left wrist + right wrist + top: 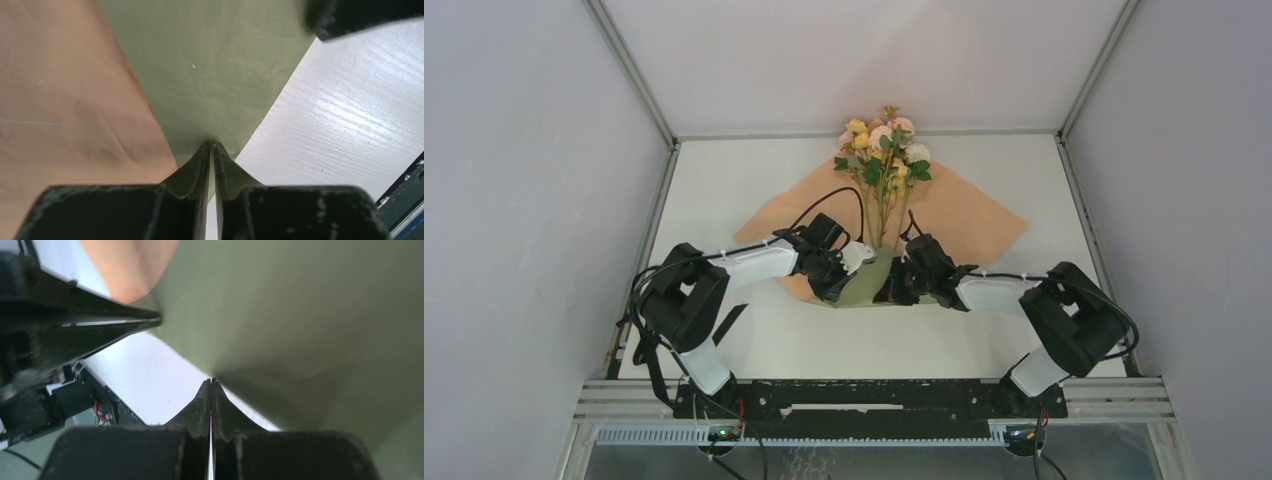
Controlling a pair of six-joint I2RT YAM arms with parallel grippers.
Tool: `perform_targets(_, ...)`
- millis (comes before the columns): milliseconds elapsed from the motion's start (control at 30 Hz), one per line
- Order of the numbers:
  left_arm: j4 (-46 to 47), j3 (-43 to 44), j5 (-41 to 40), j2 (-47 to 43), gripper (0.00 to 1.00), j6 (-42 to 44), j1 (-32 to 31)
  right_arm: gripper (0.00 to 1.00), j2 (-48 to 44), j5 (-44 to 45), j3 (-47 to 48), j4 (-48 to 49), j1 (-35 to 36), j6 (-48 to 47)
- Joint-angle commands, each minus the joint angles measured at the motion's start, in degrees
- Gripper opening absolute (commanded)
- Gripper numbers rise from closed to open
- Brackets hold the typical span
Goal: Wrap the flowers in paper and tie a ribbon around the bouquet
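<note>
The flowers (882,150), pink, white and yellow with long green stems, lie on the paper (969,215), which is spread peach side up. Its near corner is folded over, so the olive face (870,285) shows. My left gripper (842,283) is shut on that flap's edge (212,145), with the olive paper (210,75) running up from the tips. My right gripper (894,288) is shut and empty at the same edge (211,381), over the olive flap (300,320). The edge runs straight from one gripper to the other. The dark ribbon lies on the table by my left arm.
The white table (754,340) is boxed in by grey walls and metal posts (629,70). A black base rail (864,400) runs along the near edge. In the left wrist view the right gripper's body (360,17) is close by, and the right wrist view shows the left gripper's fingers (100,325).
</note>
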Motion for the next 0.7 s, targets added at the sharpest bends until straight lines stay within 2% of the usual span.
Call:
perform_targets(0, -6.12, -2.16, -4.58, 3.5, 0.13, 0.03, 1.27, 0.0, 2.9, 2.86, 1.16, 1.44, -2.64, 4.37)
perform_targets(133, -6.01, -2.07, -4.69, 3.54, 0.13, -0.05, 1.26, 0.0, -1.09, 8.34, -2.55, -4.55, -3.38, 3.91)
perform_targets(300, -6.18, -1.89, -4.88, 3.93, 0.13, -0.14, 1.22, 0.0, -12.08, 16.17, -7.64, -15.53, -5.68, 2.66)
perform_targets(500, -6.18, -1.76, -4.92, 3.94, 0.13, -0.04, 1.27, 0.0, -25.38, 20.03, -10.37, -27.63, -16.02, -1.58)
perform_targets(667, -6.2, -1.76, -5.07, 4.1, 0.14, -0.18, 1.24, 0.0, -38.62, 19.26, -8.62, -35.11, -23.84, -6.77)
